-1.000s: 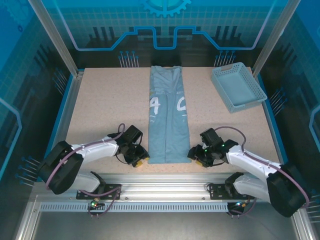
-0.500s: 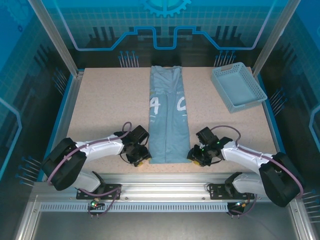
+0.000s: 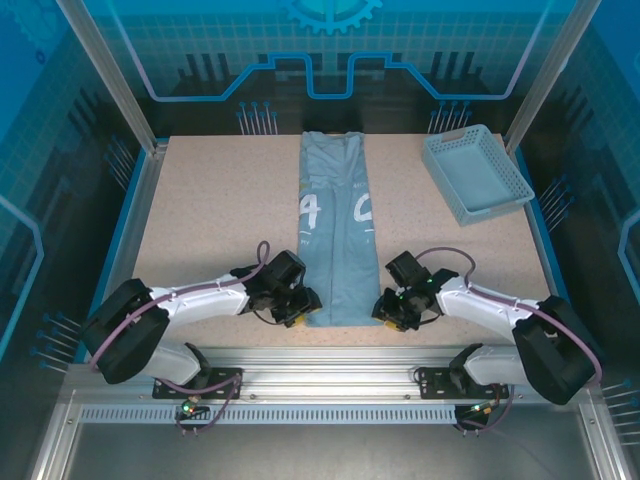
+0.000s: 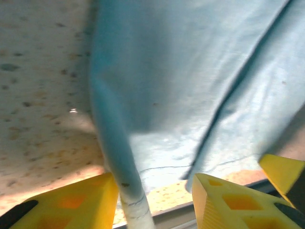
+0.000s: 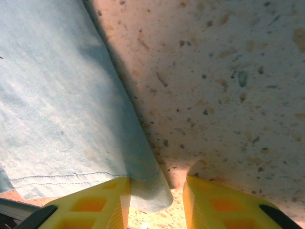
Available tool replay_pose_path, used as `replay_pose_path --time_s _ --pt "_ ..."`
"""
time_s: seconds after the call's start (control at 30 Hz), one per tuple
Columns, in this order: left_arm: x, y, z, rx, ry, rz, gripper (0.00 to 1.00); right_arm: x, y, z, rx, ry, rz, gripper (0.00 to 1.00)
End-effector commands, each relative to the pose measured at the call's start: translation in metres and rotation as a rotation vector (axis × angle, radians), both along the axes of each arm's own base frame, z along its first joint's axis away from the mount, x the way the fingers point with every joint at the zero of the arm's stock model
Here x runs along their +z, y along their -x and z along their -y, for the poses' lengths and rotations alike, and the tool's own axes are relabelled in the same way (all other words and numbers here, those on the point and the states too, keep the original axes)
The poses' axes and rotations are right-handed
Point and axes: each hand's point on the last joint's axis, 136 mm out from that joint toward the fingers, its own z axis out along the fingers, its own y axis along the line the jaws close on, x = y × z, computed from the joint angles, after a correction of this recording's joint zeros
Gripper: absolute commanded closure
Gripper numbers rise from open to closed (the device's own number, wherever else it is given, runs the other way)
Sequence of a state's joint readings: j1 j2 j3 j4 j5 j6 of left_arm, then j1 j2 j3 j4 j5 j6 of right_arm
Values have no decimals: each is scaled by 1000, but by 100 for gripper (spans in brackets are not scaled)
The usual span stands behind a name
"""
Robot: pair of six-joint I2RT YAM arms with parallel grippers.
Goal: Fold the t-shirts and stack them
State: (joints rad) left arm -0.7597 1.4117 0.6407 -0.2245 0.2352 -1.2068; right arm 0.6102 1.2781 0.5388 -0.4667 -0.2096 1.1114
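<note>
Left gripper [image 4: 153,193], jaws apart, straddles the t-shirt [image 3: 338,230] hem at the table's [image 3: 210,210] near edge; right gripper [image 5: 155,193], also apart, brackets the other corner.

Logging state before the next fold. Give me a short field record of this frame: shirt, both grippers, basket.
t-shirt: one, folded into a long narrow strip, flat mid-table, hem at the near edge
left gripper: at the near-left hem corner, jaws open, shirt edge between them
right gripper: at the near-right hem corner, jaws open, corner between them
basket: far right, empty, apart from the shirt
stack: none yet
</note>
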Motion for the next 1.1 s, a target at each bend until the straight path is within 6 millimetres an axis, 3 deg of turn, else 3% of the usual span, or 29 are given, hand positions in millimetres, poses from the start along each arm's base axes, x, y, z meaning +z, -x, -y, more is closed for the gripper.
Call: replay_pose_path --time_s 0.0,0.27,0.57,0.63,0.77,0.83,0.93,1.07 --pt "14 -3 12 -7 68 20 54 12 -10 -29 46 -99 40 65" --pt "4 8 4 -30 31 -24 59 8 -9 -35 54 -98 28 69" --pt "-6 16 -3 -63 -19 -55 71 16 -19 -41 59 -86 66 83" --pt "-7 19 -9 -69 -47 -61 71 16 -18 -39 57 -77 69 85" --pt "-6 25 -21 -65 -103 -70 53 16 -15 -33 50 -60 66 88" --pt "-7 25 -25 -51 -111 -70 50 15 -14 -31 48 -52 62 89" --pt "-10 23 -22 -27 -93 -72 51 13 -10 -27 41 -39 50 92" --pt "-14 18 -18 -15 -90 -72 63 12 -6 -19 32 -15 50 93"
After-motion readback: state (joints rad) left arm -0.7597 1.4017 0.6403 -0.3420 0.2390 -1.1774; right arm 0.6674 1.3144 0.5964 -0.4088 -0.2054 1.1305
